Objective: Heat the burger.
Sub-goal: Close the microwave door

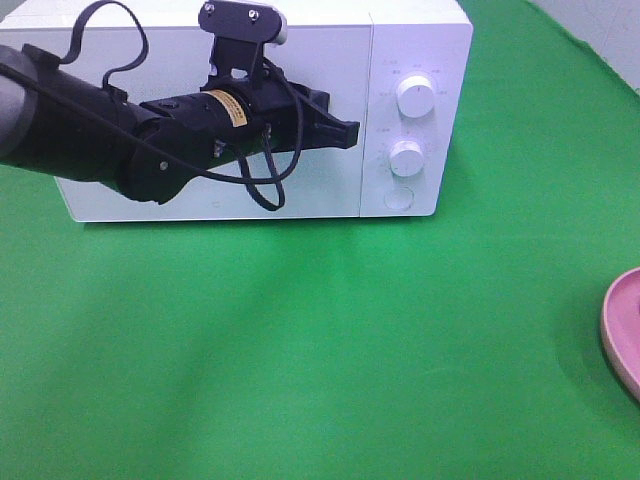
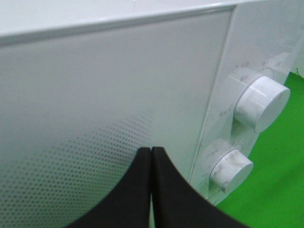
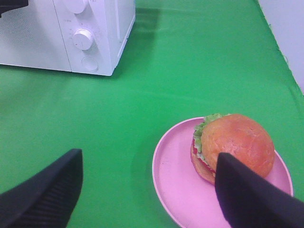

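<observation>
The burger (image 3: 235, 145), with a golden-brown bun, green lettuce and red tomato, sits on a pink plate (image 3: 175, 185) on the green cloth. My right gripper (image 3: 148, 153) hangs open above the plate's near side, one finger (image 3: 251, 194) overlapping the burger's edge in the right wrist view, nothing held. The white microwave (image 1: 300, 190) stands at the back with its door closed. My left gripper (image 1: 350, 130) is shut and empty, its tips (image 2: 150, 149) pressed together right in front of the door's right edge, beside the two knobs (image 2: 261, 102).
Green cloth (image 1: 320, 350) covers the table in front of the microwave. Only the rim of the pink plate (image 1: 625, 330) shows at the right edge of the exterior view. A round button (image 1: 398, 198) sits below the lower knob (image 1: 405, 157).
</observation>
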`<state>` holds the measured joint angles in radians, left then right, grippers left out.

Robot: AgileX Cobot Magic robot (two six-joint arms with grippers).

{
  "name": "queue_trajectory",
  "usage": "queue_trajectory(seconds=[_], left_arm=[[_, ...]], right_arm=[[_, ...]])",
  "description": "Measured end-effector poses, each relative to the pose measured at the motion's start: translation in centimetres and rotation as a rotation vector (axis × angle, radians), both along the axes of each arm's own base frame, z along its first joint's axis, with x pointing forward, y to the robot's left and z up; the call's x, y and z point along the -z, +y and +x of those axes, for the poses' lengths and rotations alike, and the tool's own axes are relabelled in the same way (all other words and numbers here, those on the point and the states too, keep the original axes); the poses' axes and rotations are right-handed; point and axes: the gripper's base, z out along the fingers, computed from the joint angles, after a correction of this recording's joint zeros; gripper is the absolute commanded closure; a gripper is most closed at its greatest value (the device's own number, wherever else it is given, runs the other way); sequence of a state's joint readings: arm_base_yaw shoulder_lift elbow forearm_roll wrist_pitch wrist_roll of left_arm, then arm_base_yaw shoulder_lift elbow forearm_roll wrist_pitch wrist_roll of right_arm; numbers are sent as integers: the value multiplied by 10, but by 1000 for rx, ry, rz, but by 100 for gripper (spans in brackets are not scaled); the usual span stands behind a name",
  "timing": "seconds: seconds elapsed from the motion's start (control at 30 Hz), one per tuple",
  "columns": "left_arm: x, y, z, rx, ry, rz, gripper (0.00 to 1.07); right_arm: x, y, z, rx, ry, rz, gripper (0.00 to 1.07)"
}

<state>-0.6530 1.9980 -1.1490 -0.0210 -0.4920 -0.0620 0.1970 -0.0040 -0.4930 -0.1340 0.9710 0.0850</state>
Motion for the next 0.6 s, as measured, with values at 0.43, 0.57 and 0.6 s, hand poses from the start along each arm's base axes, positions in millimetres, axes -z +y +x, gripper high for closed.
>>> queue_trajectory(seconds=[0.43, 0.57, 0.6], left_arm=[[-4, -10, -43, 73, 216, 144, 27], [-4, -9, -50, 83, 282, 199, 5], [-4, -7, -55, 89, 328, 236, 6]], right_arm=[[0, 0, 0, 0, 0, 0, 33], [0, 0, 0, 0, 0, 0, 33], [0, 0, 0, 0, 0, 0, 33]])
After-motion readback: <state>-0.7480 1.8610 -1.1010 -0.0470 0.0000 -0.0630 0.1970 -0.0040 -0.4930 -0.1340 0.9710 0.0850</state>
